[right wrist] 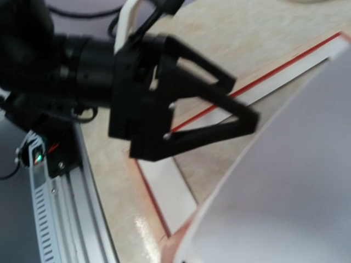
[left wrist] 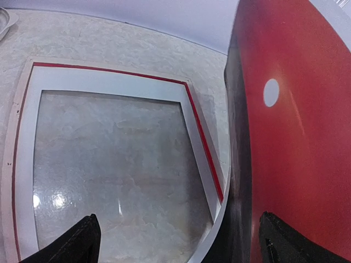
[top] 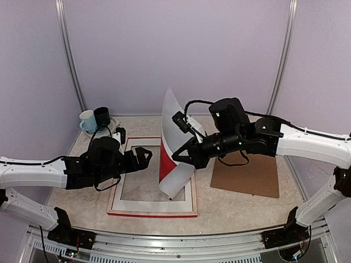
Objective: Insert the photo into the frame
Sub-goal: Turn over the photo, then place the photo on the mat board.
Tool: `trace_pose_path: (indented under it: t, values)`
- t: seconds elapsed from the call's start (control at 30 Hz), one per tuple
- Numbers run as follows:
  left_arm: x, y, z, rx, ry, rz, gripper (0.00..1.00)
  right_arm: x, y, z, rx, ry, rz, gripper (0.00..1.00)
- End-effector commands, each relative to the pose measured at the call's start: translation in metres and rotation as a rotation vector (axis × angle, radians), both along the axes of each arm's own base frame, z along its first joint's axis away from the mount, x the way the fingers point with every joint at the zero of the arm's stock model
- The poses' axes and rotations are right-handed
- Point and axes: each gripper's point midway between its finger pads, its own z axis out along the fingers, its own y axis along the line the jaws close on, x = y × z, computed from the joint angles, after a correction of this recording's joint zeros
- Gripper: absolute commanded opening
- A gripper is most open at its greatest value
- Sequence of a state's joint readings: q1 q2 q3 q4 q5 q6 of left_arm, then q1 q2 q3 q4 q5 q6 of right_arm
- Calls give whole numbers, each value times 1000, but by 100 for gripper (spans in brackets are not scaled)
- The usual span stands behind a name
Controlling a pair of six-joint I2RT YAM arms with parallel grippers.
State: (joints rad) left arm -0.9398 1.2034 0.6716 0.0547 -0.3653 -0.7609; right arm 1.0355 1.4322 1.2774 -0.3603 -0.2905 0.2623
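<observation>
Lilac walls close in a pale marbled counter (top: 241, 213). On it I count one photo (top: 171, 123), standing on edge and curled, with its white back to the right and the red sunset to the left. Its lower end hangs over the right side of the frame (top: 142, 206) and is not yet lying in the opening. My right fingers (top: 180, 155) are pressed together on the sheet about halfway up, pinching the photo. The one frame lies flat near the middle of the counter, a thin red line round its inner edge and its pane catching glare. My left fingers (top: 147, 157) are spread wide, holding nothing, and hover over the frame just left of the photo. I judge this to be the insertion step. The next move calls for lowering and uncurling the sheet so it sits flat and square inside the recess, probably with the free fingers pressing the loose edge down. Further out, one brown backing board (top: 247, 175) lies right of the frame and apart from it. Two mugs stand in the far left corner, one pale mug (top: 88, 121) and one black mug (top: 102, 116).
</observation>
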Motion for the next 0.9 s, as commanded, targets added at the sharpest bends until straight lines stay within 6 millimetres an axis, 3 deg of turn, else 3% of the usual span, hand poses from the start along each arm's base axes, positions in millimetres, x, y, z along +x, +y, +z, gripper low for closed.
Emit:
trace_pose_path:
  t: [0.0, 0.47, 0.87]
  values:
    - [1, 15, -5, 7, 12, 55, 99, -7, 22, 9, 38, -16, 71, 0]
    - [-5, 70, -32, 41, 61, 182, 99, -4, 56, -15, 28, 45, 76, 0]
    - [-8, 111, -43, 8, 92, 270, 99, -8, 110, -27, 58, 115, 146, 5]
